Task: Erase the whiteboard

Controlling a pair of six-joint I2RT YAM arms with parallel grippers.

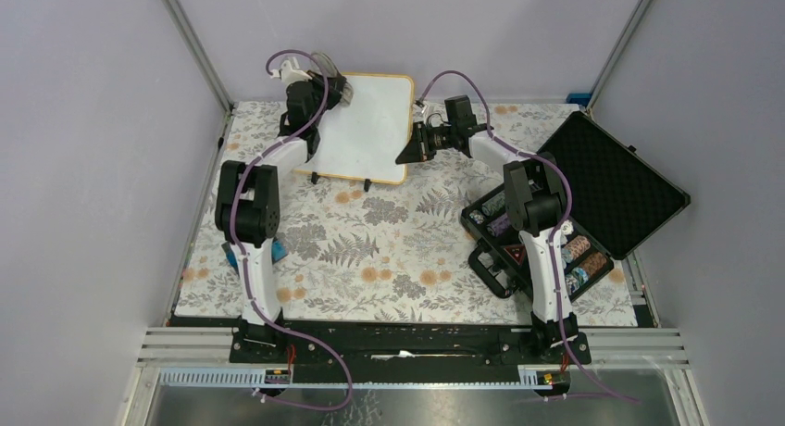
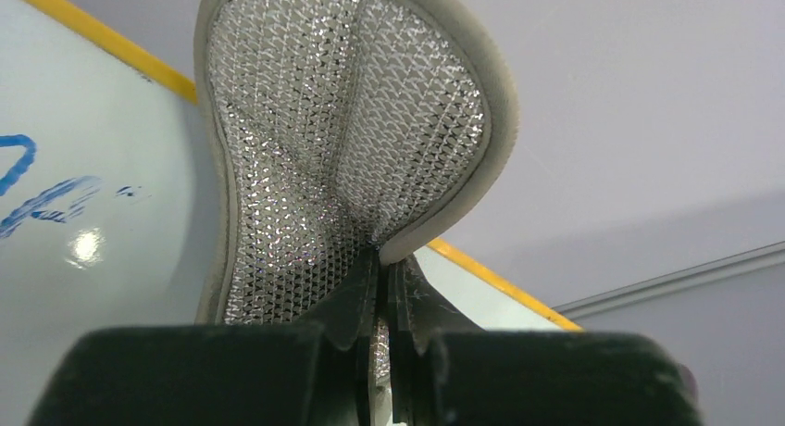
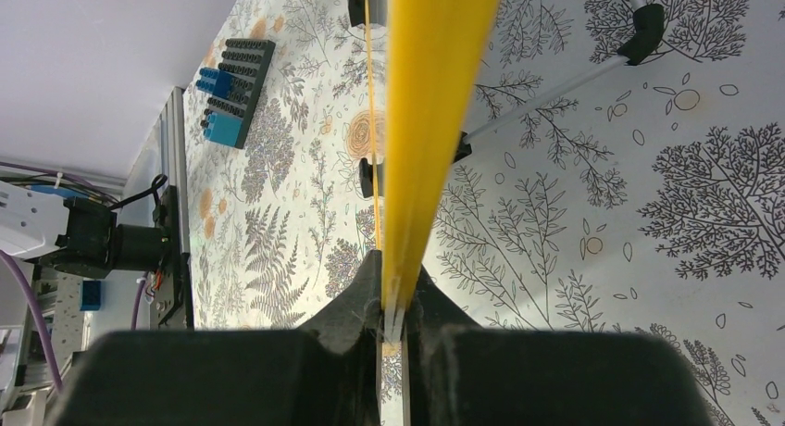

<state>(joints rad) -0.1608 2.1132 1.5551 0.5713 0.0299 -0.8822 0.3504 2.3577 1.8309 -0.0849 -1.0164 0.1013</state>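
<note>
The whiteboard (image 1: 366, 134), white with an orange-yellow frame and two black feet, stands tilted at the back of the table. My left gripper (image 1: 324, 91) is shut on a silver mesh sponge (image 2: 342, 139) at the board's upper left corner. The sponge lies against the board face (image 2: 83, 185), where blue handwriting (image 2: 37, 190) shows at the left. My right gripper (image 1: 414, 148) is shut on the board's right frame edge (image 3: 430, 120), which runs straight up the right wrist view.
An open black foam-lined case (image 1: 602, 181) with poker chips sits at the right. A dark brick plate with blue bricks (image 3: 231, 88) lies on the floral cloth at the left, also seen in the top view (image 1: 278, 250). Metal frame posts stand at the back corners.
</note>
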